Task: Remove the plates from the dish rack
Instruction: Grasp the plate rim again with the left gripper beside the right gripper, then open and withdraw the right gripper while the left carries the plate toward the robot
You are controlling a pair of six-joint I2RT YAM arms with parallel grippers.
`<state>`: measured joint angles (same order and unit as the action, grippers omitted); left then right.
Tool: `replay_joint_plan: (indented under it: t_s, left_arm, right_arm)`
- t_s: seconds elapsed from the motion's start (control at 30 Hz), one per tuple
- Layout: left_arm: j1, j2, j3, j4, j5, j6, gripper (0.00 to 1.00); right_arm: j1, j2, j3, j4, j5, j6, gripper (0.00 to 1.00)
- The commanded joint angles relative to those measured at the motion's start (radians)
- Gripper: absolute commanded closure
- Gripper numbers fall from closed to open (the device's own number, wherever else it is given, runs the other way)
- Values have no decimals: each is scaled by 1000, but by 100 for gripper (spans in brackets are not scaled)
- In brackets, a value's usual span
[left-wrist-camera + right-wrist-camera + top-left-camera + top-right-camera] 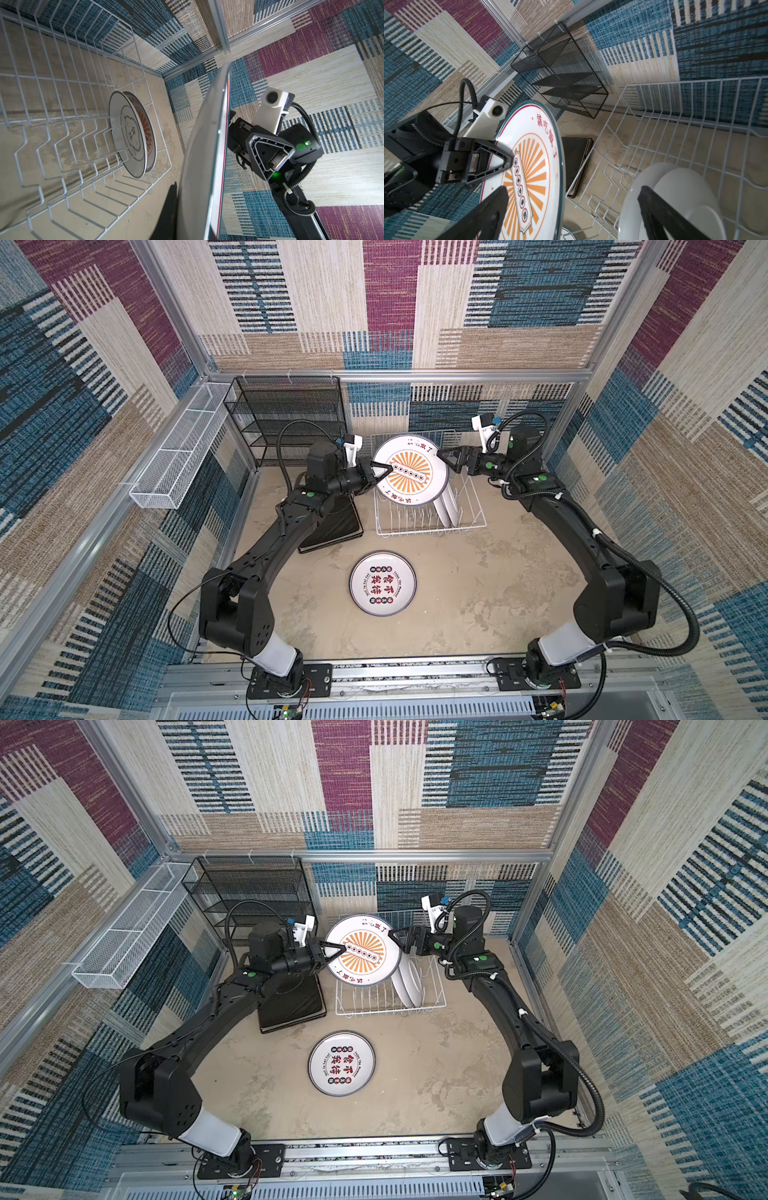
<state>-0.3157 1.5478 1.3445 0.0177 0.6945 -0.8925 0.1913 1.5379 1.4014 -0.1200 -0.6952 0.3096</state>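
Left gripper [384,472] clamped on rim of round white plate [415,485], orange sunburst, red characters, dish rack [469,522] below it; right gripper [446,460] wide open astride the opposite rim.

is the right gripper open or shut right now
open: in the right wrist view the right gripper has its fingers wide apart; the left gripper alone pinches the sunburst plate

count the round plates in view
4: a plate upright in the left hand above the rack, two plates standing in the rack, another plate flat on the table.
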Motion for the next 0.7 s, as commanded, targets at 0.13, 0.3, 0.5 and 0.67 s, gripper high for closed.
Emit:
replay_joint_plan:
  t_s: [0.13,0.3,0.5,0.67]
  left_arm:
    - [6,-136,-20,-289,-92,107,100]
    - [13,-270,-128,-359,-148,94,100]
    - [23,-405,-249,-468,-154,103,100]
    - [24,-511,-335,-565,-164,113,100]
  right_arm:
    - [5,-143,-179,84,95,-356,0]
    - [18,-263,-316,126,49,-595,0]
    - [41,-342,-357,17,-35,-846,0]
    - [62,-367,-390,7,-13,-887,0]
